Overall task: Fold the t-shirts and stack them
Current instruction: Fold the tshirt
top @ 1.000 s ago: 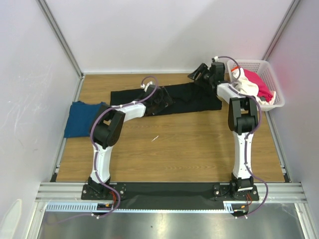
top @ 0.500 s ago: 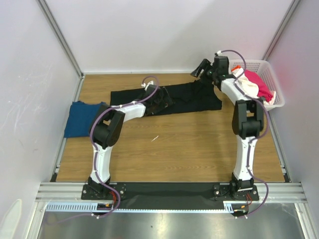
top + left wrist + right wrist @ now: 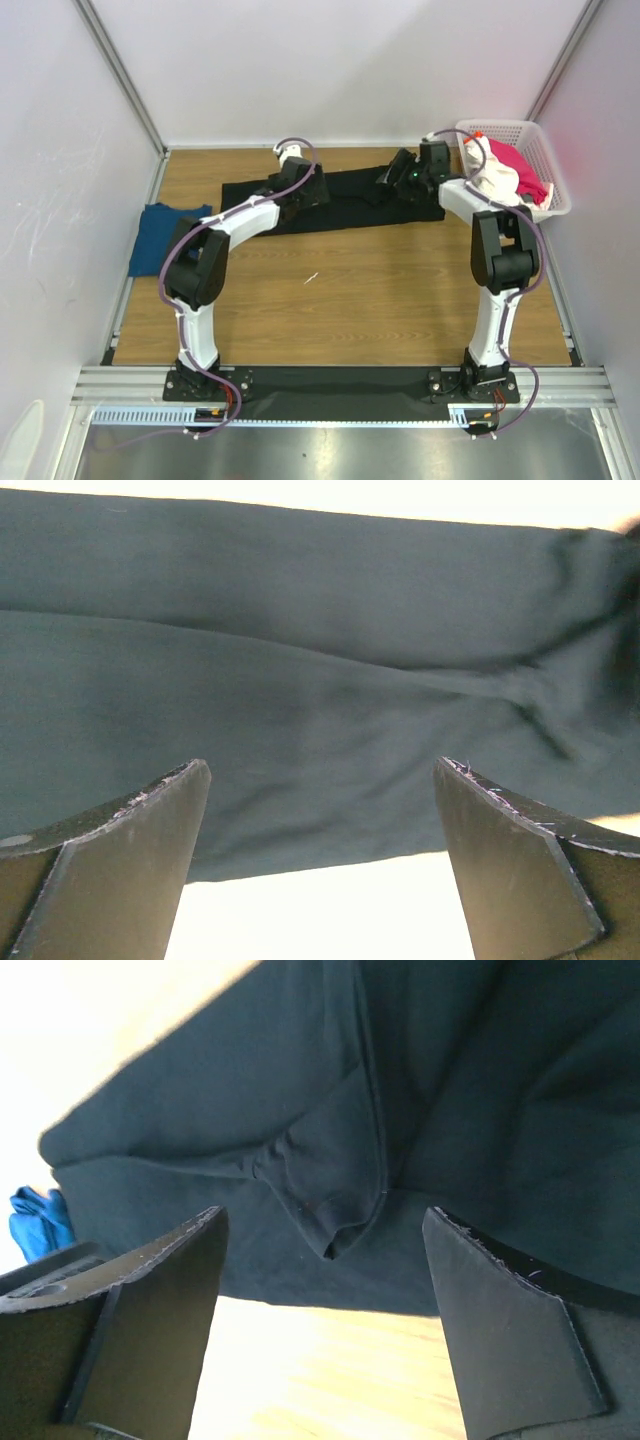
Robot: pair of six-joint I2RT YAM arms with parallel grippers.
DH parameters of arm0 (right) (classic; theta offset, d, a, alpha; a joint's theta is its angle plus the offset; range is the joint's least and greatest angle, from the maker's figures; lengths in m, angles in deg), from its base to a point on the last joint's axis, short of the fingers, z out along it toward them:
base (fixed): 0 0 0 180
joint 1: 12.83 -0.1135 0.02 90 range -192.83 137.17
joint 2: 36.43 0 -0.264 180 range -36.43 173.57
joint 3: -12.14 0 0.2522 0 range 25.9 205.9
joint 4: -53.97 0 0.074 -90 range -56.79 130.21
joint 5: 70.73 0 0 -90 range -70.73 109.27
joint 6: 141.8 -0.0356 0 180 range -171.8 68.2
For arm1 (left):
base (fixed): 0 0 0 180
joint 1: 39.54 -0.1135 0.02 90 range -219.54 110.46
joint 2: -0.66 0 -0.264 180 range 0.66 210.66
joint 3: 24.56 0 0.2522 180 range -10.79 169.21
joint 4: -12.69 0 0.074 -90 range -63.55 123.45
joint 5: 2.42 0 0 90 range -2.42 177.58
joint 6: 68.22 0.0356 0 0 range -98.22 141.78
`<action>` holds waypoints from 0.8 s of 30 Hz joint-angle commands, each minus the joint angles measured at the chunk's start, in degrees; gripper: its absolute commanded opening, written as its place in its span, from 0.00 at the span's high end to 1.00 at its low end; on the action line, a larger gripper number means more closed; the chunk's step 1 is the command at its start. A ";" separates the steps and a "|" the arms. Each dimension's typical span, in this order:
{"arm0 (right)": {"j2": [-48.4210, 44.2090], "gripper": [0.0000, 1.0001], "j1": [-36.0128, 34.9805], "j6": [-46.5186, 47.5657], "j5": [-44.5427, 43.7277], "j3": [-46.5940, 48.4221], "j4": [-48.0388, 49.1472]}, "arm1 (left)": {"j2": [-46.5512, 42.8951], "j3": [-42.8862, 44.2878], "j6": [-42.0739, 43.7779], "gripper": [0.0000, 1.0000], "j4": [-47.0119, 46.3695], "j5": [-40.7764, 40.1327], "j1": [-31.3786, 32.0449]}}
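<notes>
Above black t-shirt (image 3: 345, 205), left pincer (image 3: 320, 765), right pincer (image 3: 325, 1212), both agape

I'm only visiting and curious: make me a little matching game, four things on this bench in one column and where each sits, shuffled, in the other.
Things:
1. large black cloth t-shirt
2. dark blue cloth t-shirt
3. pink-red cloth shirt
4. white plastic lattice basket

Places:
A. far right corner of the wooden table
B. inside the basket
C. left edge of the table
D. spread along the table's far side

Pairs: 1-D; 2-C; 3-B; 4-A
</notes>
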 commanded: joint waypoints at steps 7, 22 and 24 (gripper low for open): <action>7.50 0.15 -4.13 -2.33 -3.00 8.17 0.13 | -4.67 -7.03 2.44 0.00 -0.14 -2.43 -4.04; 9.52 0.59 -3.69 -13.15 4.66 8.16 26.59 | -3.88 -8.35 1.73 0.00 -2.16 0.20 -4.56; 9.43 0.30 -3.78 -10.95 3.86 9.22 23.16 | -3.88 -8.44 1.82 0.00 -2.34 0.46 -4.65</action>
